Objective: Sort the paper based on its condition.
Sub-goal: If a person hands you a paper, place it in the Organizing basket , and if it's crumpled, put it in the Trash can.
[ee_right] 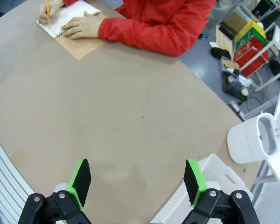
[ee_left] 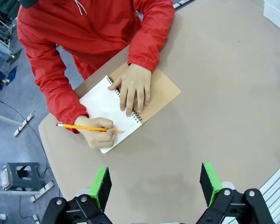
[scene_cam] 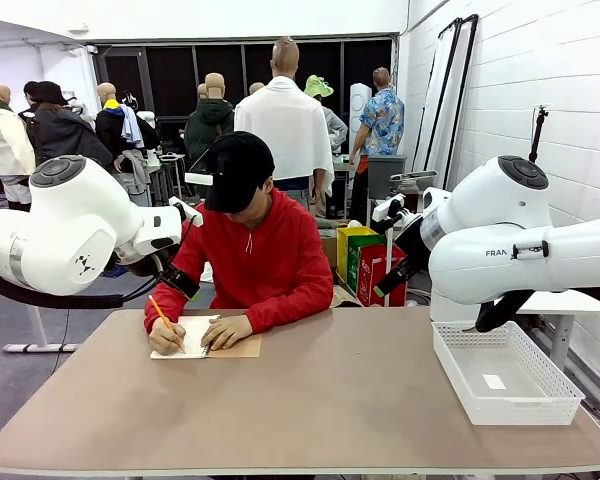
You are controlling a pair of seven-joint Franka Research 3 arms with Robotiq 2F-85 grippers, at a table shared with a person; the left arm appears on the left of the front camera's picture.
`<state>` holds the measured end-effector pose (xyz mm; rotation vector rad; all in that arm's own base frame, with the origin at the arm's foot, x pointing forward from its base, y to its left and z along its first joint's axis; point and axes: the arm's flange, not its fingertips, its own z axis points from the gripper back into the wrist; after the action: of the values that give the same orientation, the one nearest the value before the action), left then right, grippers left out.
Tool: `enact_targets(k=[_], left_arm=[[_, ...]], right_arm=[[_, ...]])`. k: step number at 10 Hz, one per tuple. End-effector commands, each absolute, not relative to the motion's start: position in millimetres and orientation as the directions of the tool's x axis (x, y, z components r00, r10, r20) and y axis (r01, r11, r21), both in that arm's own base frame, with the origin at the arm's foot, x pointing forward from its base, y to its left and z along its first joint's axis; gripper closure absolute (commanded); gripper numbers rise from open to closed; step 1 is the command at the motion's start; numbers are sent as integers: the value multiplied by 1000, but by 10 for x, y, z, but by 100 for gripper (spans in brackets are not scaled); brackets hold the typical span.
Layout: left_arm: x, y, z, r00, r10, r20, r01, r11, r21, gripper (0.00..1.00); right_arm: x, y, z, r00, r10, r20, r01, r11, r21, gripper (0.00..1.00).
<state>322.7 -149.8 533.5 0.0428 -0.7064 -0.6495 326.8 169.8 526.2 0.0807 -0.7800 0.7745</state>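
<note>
Left gripper [ee_left: 155,179], frame bottom: jaws wide apart, empty. Right gripper [ee_right: 136,177]: same. Person's hand [ee_left: 99,132] holds pencil [ee_left: 84,127] on notebook [ee_left: 102,105].

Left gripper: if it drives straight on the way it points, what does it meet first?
The open left gripper would probably meet bare table, just short of the notebook; depth is unclear.

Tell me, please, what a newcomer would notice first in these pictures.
A person in a red hoodie sits at the far side, writing with an orange pencil in a spiral notebook. A white mesh basket stands on the table at the robot's right; the left hand and right hand hang open above the table.
</note>
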Motion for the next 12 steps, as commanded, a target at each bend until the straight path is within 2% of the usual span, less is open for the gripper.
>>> enact_targets(k=[1,12], left_arm=[[3226,-1497,5338,573,-569,590,541,804,249,0],[3226,-1497,5338,573,-569,590,541,804,249,0]], right_arm=[[3269,1699,5259,462,591,661,-650,733,-201,0],[3269,1699,5259,462,591,661,-650,733,-201,0]])
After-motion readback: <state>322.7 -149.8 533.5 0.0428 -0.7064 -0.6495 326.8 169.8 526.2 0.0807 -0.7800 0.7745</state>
